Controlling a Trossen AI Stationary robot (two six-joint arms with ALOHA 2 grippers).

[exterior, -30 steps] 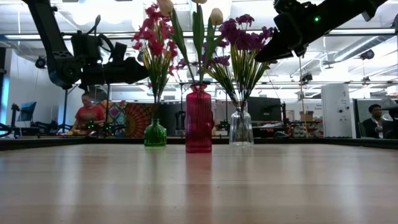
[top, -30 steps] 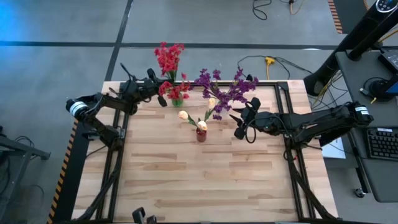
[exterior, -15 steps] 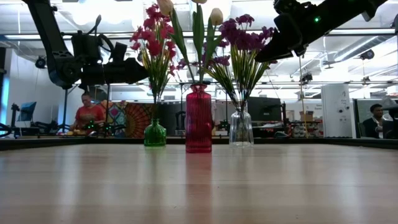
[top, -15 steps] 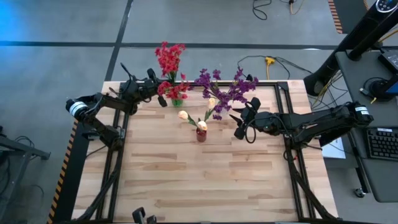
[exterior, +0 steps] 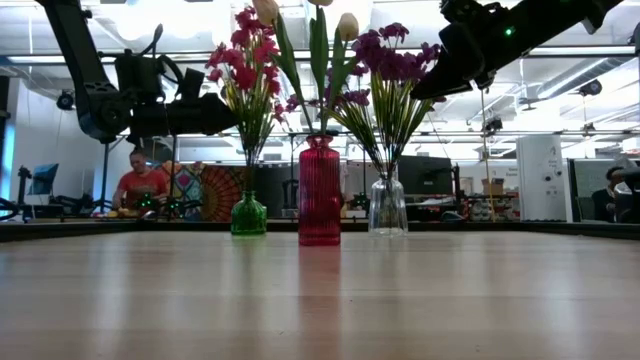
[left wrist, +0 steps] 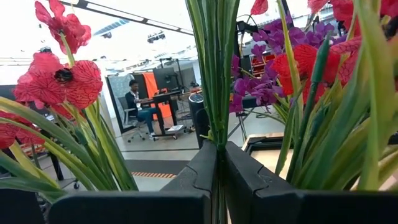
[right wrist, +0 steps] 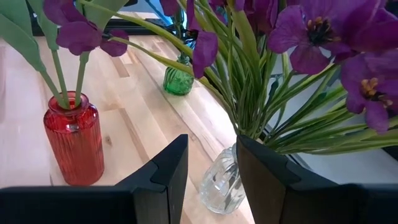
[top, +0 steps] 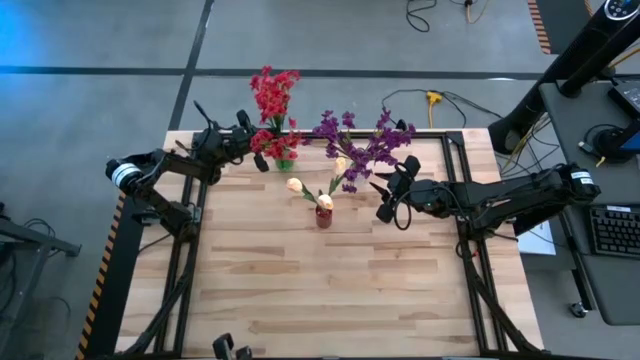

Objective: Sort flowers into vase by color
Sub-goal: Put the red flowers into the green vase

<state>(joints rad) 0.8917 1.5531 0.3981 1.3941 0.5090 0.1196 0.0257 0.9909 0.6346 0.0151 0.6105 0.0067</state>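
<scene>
Flowers stand sorted by colour in three small vases toward the far side of the wooden bench (top: 300,290): the red flowers (top: 272,100) in a green vase (exterior: 249,215), the cream-yellow flowers (top: 296,186) in a red ribbed vase (exterior: 319,192), and the purple flowers (top: 362,143) in a clear glass vase (exterior: 387,207). From table height the three vases line up side by side, green, red, then clear, with the red one nearest the camera. The left hand (left wrist: 220,163) sits up among the red sprigs above the green vase, its fingers pressed tight together on a bundle of green stems (left wrist: 214,74). The right hand (right wrist: 211,168) hovers just beside the purple bunch, above the clear vase, its fingers (right wrist: 171,168) held narrowly apart with nothing visibly between them. Beyond the bench, a seated person (exterior: 143,183) in a red top shows in the room.
</scene>
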